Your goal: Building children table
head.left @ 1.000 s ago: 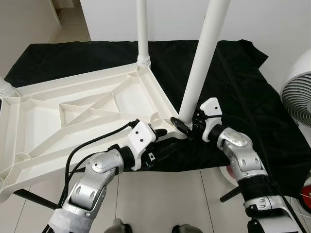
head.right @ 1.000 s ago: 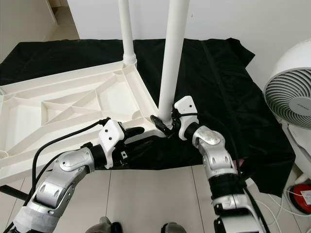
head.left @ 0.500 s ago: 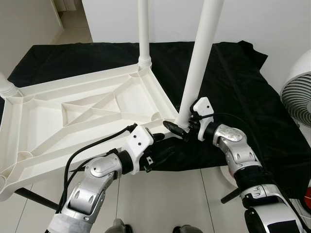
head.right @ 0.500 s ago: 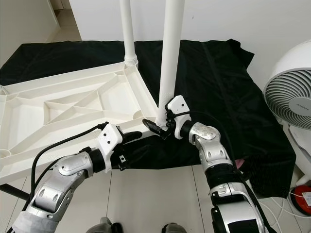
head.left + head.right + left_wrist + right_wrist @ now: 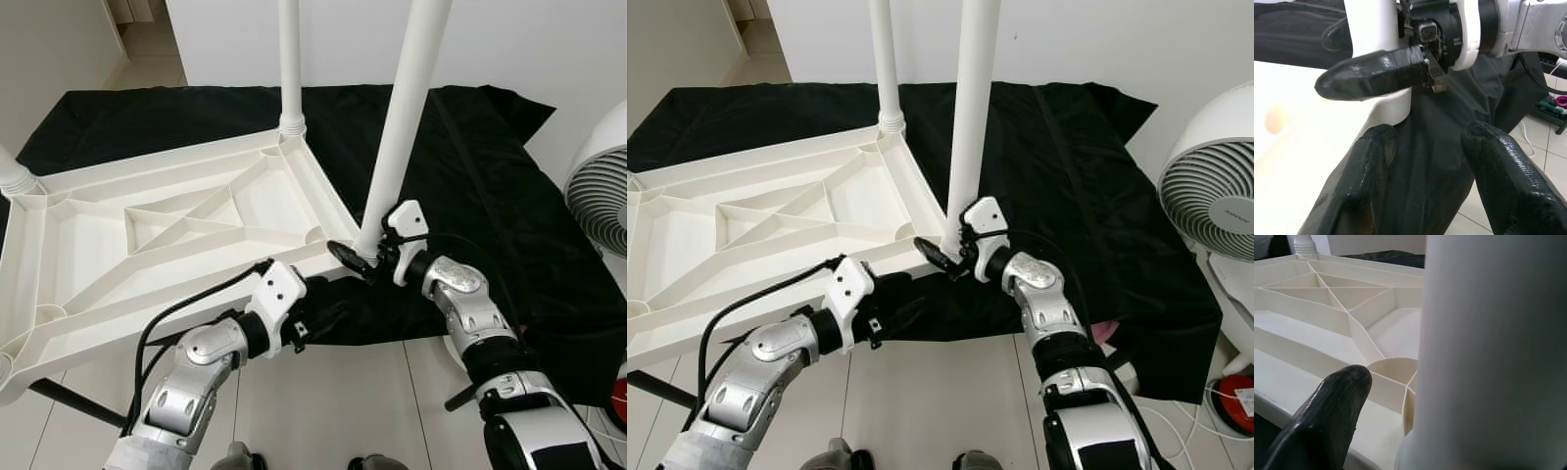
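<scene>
While a black cloth covers a work table on the pale tiled floor before a white wall, the white children table lies upside down on it, its ribbed underside facing up (diagonal braces crossing the middle). The table's long axis runs from the robot's left toward the right, the right end resting on the cloth. A far leg stands straight up at the far corner, and a near leg rises from the near right corner, tilted slightly to the right as it climbs. A white fan stands at the right.

The right tool clasps the base of the near leg, one black finger on each side. The left tool hovers just below that same corner over the cloth, its fingers spread apart and holding nothing.
</scene>
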Available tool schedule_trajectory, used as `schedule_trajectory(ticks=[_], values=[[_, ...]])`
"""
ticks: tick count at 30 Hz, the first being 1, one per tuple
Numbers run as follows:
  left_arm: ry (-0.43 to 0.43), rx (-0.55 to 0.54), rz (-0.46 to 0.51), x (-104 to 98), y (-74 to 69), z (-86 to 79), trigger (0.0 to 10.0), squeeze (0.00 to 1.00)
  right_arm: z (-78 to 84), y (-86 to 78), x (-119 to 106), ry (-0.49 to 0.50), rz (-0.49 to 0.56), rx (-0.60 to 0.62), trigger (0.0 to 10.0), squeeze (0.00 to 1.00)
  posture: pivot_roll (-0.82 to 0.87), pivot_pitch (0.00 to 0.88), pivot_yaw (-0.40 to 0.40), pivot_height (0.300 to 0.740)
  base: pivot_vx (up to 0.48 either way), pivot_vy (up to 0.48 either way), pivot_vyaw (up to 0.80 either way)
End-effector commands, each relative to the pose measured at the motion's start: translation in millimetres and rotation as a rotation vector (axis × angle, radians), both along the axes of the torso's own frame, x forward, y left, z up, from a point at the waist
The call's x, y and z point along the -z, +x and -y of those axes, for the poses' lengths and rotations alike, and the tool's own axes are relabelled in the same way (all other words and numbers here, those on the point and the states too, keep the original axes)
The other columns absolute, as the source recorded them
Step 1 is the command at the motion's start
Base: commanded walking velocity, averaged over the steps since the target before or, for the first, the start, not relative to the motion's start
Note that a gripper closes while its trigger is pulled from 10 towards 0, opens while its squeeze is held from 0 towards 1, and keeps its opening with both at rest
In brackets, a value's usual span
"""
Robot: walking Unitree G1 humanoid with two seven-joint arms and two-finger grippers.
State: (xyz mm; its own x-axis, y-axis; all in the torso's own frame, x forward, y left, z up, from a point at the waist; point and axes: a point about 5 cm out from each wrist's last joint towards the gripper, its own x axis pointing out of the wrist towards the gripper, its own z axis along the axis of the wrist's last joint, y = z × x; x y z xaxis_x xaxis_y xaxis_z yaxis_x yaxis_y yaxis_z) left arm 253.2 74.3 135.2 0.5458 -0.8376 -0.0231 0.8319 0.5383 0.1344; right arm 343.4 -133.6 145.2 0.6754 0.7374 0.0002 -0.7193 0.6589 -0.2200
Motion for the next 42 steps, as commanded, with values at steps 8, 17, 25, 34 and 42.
schedule_trajectory(ticks=[8, 17, 25, 34, 42], values=[[-0.024, -0.093, 0.027, -6, 6.0, -0.3, 10.0, 0.0, 2.0, 1.1, 2, 0.031, -0.009, -0.048, 0.0, 0.0, -0.06, 0.049, 0.05, 0.74, 0.0, 0.0, 0.0], [-0.027, -0.076, 0.035, -5, 4.9, 1.1, 10.0, 0.0, 6.1, 1.4, 6, 0.045, -0.01, -0.012, 10.0, 0.0, -0.07, 0.04, 0.047, 0.74, 0.0, 0.0, 0.0], [-0.023, -0.075, 0.037, -5, 4.1, 1.3, 10.0, 0.0, 7.4, 0.6, 9, 0.063, -0.023, 0.069, 10.0, 0.0, -0.06, 0.055, 0.043, 0.74, 0.0, 0.0, 0.0], [-0.027, -0.08, 0.03, -4, 1.8, 0.8, 10.0, 0.0, -0.3, -3.7, 13, 0.065, -0.018, 0.259, 10.0, 0.0, -0.06, 0.061, 0.035, 0.74, 0.0, 0.0, 0.0], [-0.026, -0.068, 0.038, -5, 2.5, 3.6, 10.0, 0.0, -24.4, -28.5, 15, 0.209, -0.008, 0.663, 10.0, 0.0, -0.07, 0.051, 0.031, 0.74, 0.0, 0.0, 0.0]])
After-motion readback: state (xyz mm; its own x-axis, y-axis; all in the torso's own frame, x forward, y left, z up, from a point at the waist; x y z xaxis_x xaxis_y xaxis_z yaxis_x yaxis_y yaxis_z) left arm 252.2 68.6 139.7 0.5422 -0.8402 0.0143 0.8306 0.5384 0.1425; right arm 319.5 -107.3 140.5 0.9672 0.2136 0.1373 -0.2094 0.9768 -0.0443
